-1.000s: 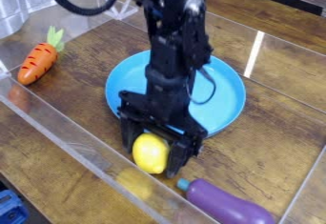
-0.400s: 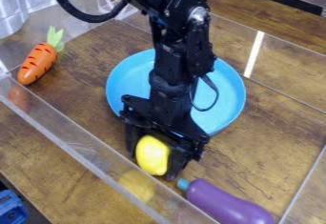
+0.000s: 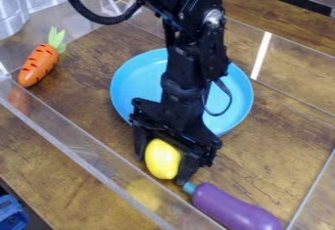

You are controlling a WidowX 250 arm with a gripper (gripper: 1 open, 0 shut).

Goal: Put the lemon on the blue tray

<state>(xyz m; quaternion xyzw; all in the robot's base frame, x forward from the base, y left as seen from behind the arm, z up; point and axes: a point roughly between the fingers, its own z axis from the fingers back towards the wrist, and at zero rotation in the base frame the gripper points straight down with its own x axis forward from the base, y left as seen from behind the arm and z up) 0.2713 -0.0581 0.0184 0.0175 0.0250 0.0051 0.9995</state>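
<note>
While no lettering or brand can be read anywhere, the layout is plain. On the wooden table [image 3: 53,126], the blue tray [image 3: 137,82] sits mid-scene with the black arm [image 3: 194,48] rising over it. Lower right lies the purple eggplant [image 3: 238,209], and at far left the orange carrot [image 3: 39,64]. Pointing straight down at the tray's near edge, the gripper [image 3: 167,156] has its jaws spread around the lemon [image 3: 161,159]; whether the fingers actually press the fruit is hard to judge. That lemon appears just outside the tray's rim.
</note>
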